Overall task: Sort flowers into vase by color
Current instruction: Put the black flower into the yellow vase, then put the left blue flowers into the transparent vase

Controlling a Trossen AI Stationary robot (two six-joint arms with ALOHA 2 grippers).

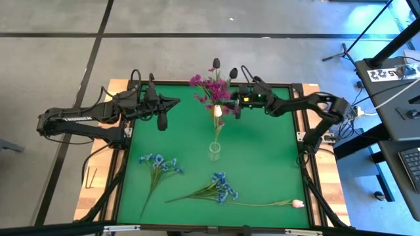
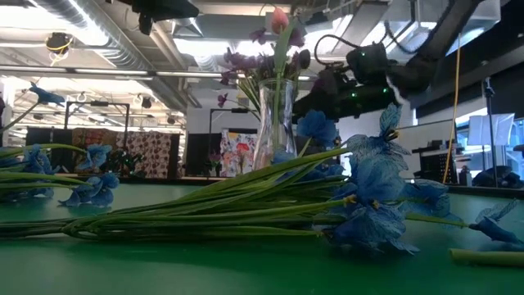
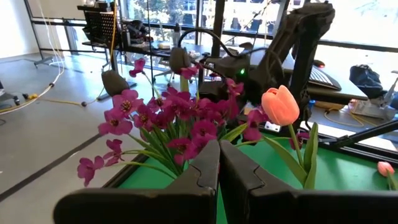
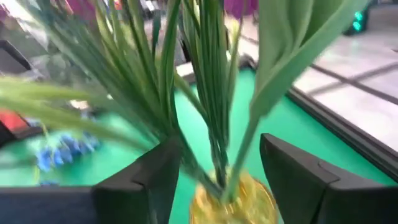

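Observation:
A magenta spray bunch (image 1: pixel 211 88) with near-black tulip buds (image 1: pixel 216 63) stands at the table's far middle, its stems in a yellow vase (image 4: pixel 231 200). My right gripper (image 4: pixel 221 155) is open, its fingers on either side of these green stems (image 4: pixel 214 106); in the high view the right gripper (image 1: pixel 235 103) sits beside the bunch. A clear glass vase (image 1: pixel 214 151) at the centre holds a pale pink tulip (image 1: pixel 217 110). Two blue sprays (image 1: pixel 157 164) (image 1: pixel 223 187) and a second pink tulip (image 1: pixel 298 203) lie flat near the near edge. My left gripper (image 1: pixel 172 102) hovers shut at the far left.
In the low view the blue sprays' stems (image 2: pixel 205 209) stretch across the foreground before the glass vase (image 2: pixel 274 123). Bare green mat (image 1: pixel 262 157) lies between the vases and the right edge. The table's wooden frame (image 1: pixel 308 164) borders the mat.

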